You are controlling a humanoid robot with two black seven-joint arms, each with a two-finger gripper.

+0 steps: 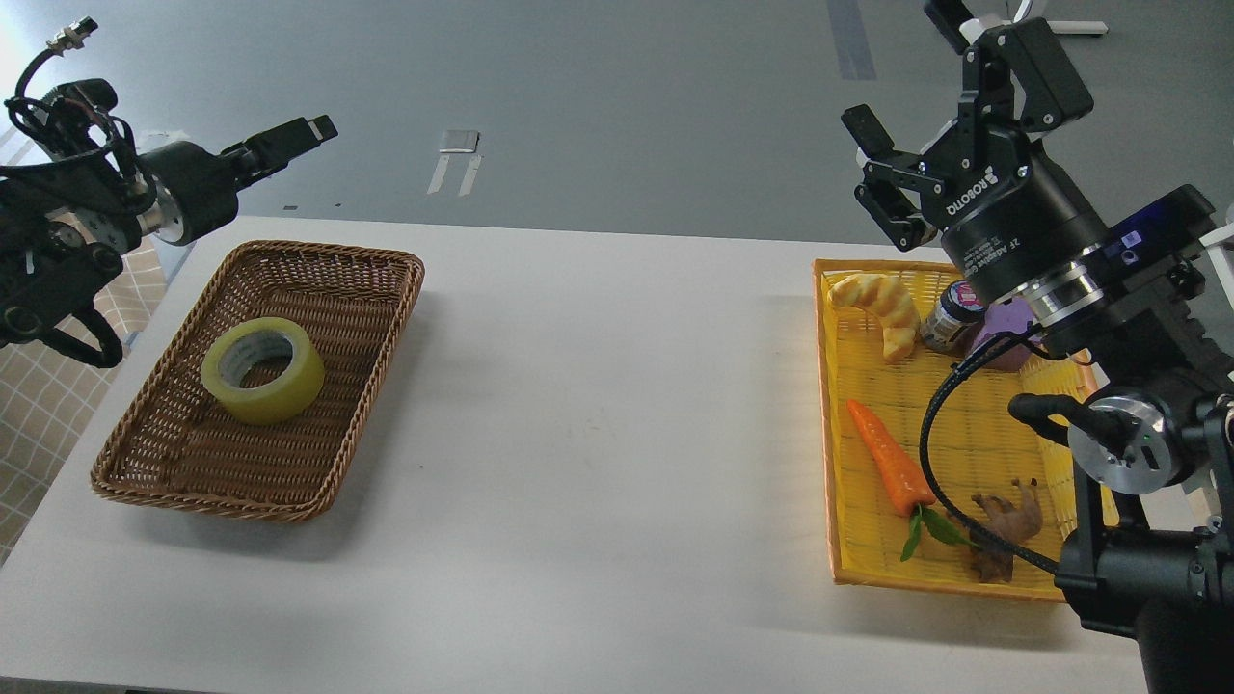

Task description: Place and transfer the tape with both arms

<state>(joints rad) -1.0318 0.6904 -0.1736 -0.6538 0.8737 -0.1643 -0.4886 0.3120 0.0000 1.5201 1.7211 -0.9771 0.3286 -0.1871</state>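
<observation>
The tape [262, 370], a yellowish roll with a white core, lies flat and free in the brown wicker basket [366, 289] on the left of the table. My left gripper [307, 131] is raised high above the basket's far left corner, well clear of the tape and empty; its fingers [280, 145] point right and overlap side-on. My right gripper [904, 66] is held high over the far end of the yellow tray, its jaws wide apart and empty.
The yellow tray [827, 424] on the right holds a croissant [879, 301], a small jar [950, 313], a purple block [1003, 339], an orange carrot [892, 465] and a brown figure [1007, 525]. A white table [598, 424] spans between basket and tray.
</observation>
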